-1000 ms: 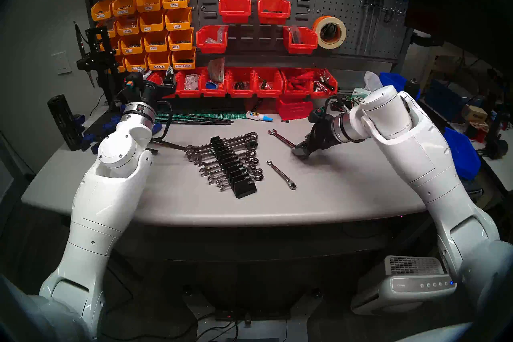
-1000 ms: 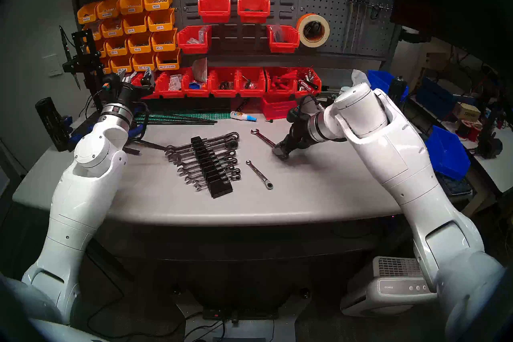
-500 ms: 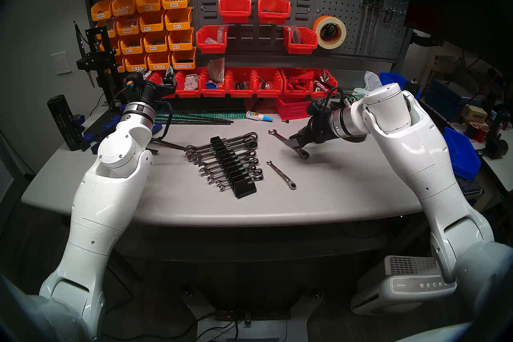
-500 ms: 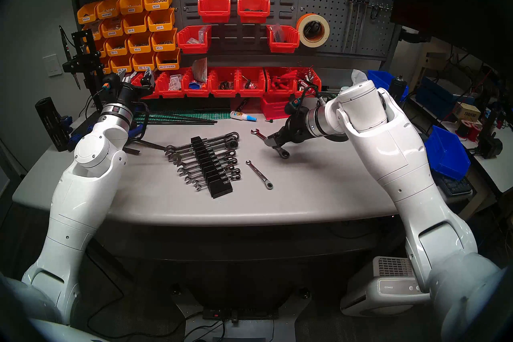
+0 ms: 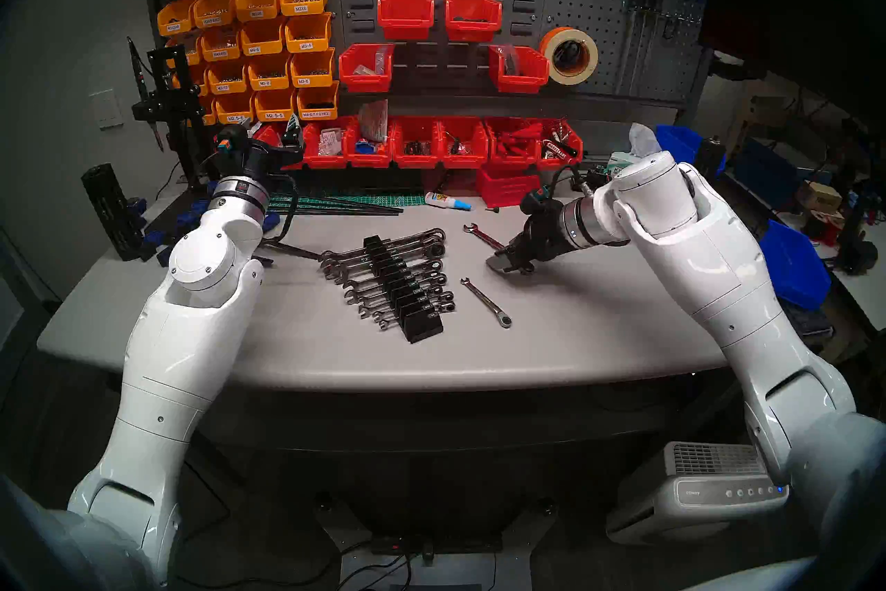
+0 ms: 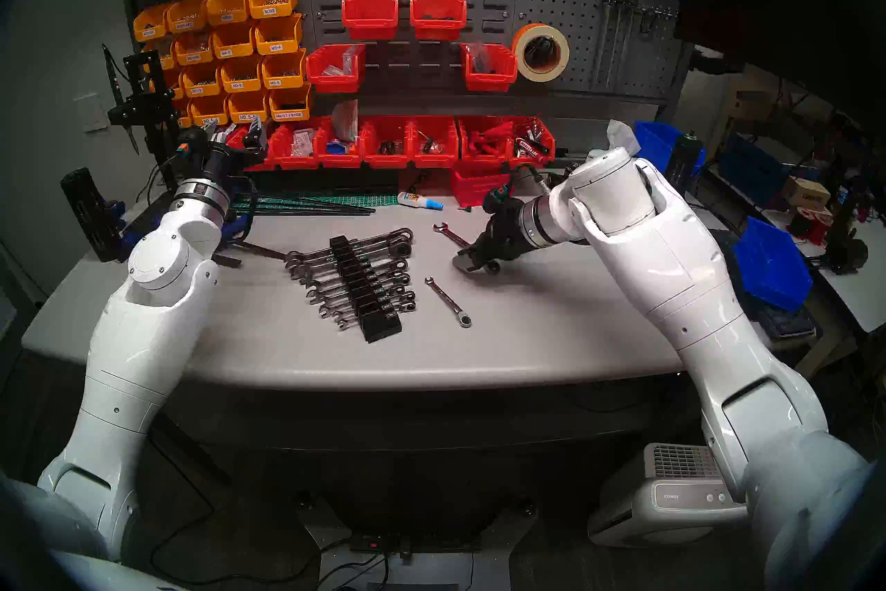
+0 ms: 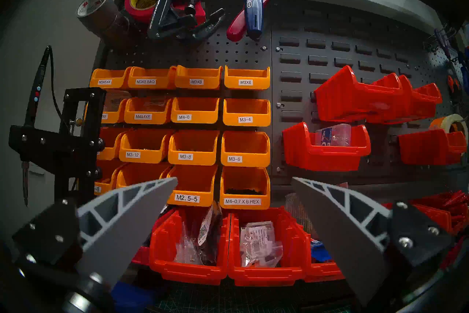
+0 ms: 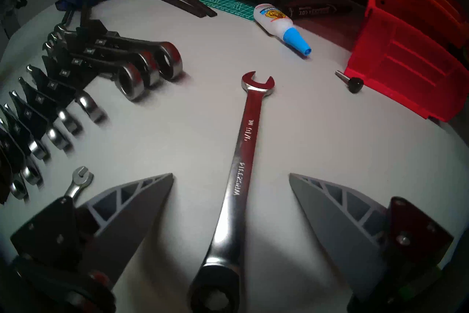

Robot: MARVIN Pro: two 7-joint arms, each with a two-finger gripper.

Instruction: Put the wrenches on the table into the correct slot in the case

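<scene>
Hovering low over the longer wrench [image 8: 245, 150], the right pincer [image 8: 231, 179] is spread wide with a finger on each side of the shank, not gripping it. Half a second ago this pincer sat higher and more level with the ring end showing below it; now it has tipped down and covers that end in the head views. Wrench lies flat on the tabletop [image 5: 599, 326], so the grab looks imminent but not done. Shorter wrench [image 5: 485, 302] lies untouched just right of the rack [image 5: 405, 288], which has 2 slots to fill. Left pincer [image 7: 234, 181] is wide, empty, aimed at the orange bins [image 7: 195, 147], unchanged.
</scene>
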